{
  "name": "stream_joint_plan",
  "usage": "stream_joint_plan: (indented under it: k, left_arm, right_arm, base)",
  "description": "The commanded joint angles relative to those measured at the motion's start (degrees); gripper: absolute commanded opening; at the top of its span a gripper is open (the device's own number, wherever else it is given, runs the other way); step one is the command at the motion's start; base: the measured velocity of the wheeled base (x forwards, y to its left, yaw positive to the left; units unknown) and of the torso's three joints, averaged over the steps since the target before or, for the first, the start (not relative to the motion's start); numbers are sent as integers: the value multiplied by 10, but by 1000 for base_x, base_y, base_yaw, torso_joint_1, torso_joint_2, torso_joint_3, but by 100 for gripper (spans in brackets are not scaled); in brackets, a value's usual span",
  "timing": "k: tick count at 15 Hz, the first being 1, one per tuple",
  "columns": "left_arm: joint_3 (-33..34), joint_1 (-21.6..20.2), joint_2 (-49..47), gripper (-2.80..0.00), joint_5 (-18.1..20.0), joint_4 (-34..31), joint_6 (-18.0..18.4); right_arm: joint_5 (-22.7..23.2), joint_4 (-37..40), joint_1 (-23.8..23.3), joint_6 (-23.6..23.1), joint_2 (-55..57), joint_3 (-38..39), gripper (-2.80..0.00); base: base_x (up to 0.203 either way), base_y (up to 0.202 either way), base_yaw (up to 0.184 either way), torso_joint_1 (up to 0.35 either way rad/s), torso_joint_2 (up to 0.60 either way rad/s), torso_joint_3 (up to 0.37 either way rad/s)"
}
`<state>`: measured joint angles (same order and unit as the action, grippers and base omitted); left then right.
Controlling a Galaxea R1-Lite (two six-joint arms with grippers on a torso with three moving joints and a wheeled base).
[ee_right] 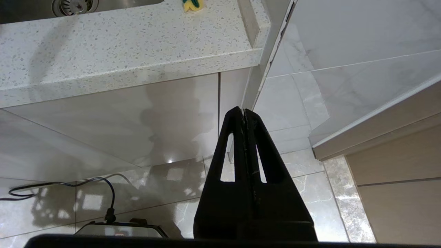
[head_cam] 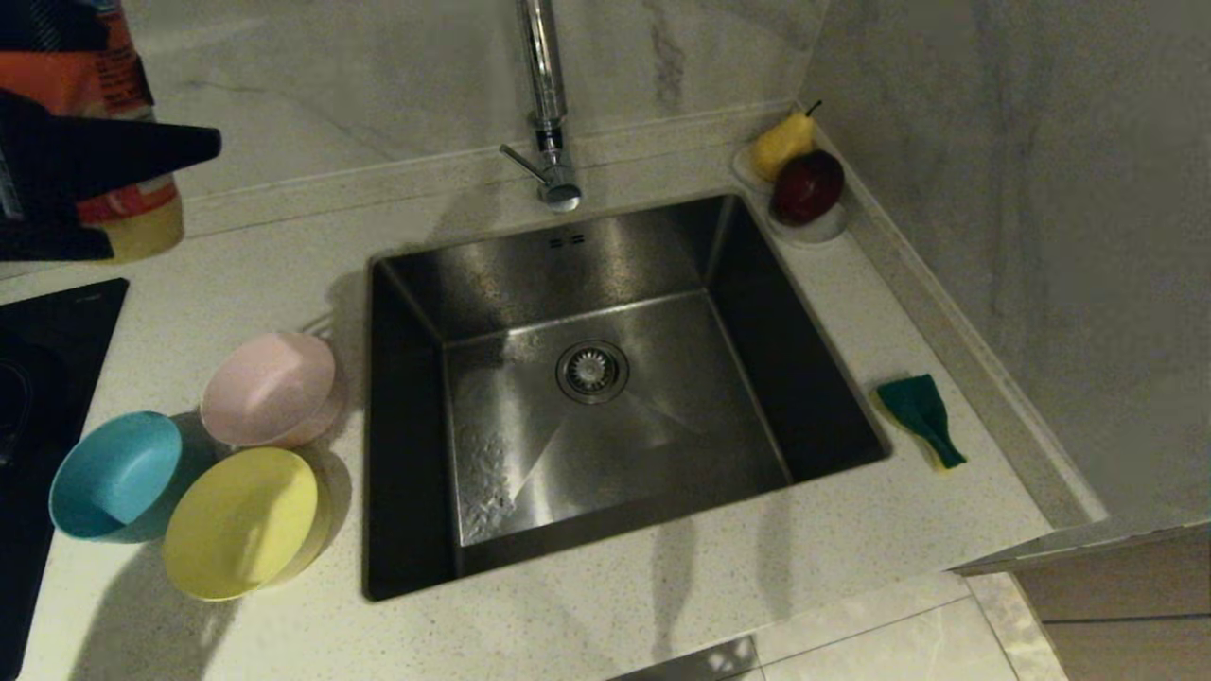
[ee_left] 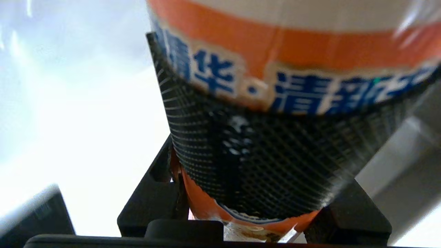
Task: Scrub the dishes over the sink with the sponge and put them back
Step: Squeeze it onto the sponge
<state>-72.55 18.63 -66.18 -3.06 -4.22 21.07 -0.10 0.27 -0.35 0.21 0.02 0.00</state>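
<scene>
Three bowls stand on the counter left of the sink (head_cam: 662, 241): pink (head_cam: 270, 388), blue (head_cam: 114, 473) and yellow (head_cam: 241, 520). The sponge (head_cam: 922, 416), green face up, lies on the counter right of the basin and also shows in the right wrist view (ee_right: 193, 4). My left gripper (head_cam: 161, 194) is at the far left, above the back of the counter, shut on an orange-labelled bottle (head_cam: 132, 203). The left wrist view is filled by that bottle (ee_left: 293, 44) between the fingers of the gripper (ee_left: 251, 193). My right gripper (ee_right: 244, 112) hangs shut and empty below the counter's front edge.
A chrome faucet (head_cam: 544, 104) rises behind the basin. A small dish with a pear and a dark red apple (head_cam: 804, 180) sits in the back right corner. A black cooktop (head_cam: 47, 322) borders the bowls on the left. A marble wall closes the right side.
</scene>
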Motion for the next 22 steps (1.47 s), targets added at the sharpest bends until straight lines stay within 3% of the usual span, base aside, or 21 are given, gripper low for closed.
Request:
stream_joint_plan:
  k: [1, 4, 7, 13, 16, 19, 22]
  left_arm:
    - [13, 54, 21, -280, -1, 4, 106]
    - [14, 103, 7, -280, -19, 9, 200]
    - [0, 140, -26, -280, -34, 15, 265]
    - [1, 208, -118, -280, -77, 155, 415]
    - [-2, 258, -163, -280, -135, 199, 452]
    - [-11, 312, -203, -280, -209, 205, 457]
    - [-14, 334, -249, -280, -246, 224, 457]
  right_arm:
    - [0, 0, 0, 0, 1, 0, -280]
    - [0, 0, 0, 0, 0, 0, -280]
    - [0, 0, 0, 0, 1, 0, -280]
    - [0, 0, 0, 0, 0, 0, -280]
    - [0, 0, 0, 0, 1, 0, -280]
    - [0, 0, 0, 0, 0, 0, -280]
    - [0, 0, 0, 0, 0, 0, -280]
  base:
    - [0, 0, 0, 0, 0, 0]
    - [0, 0, 0, 0, 0, 0]
    - [0, 0, 0, 0, 0, 0]
    - [0, 0, 0, 0, 0, 0]
    - [0, 0, 0, 0, 0, 0]
    - [0, 0, 0, 0, 0, 0]
    - [0, 0, 0, 0, 0, 0]
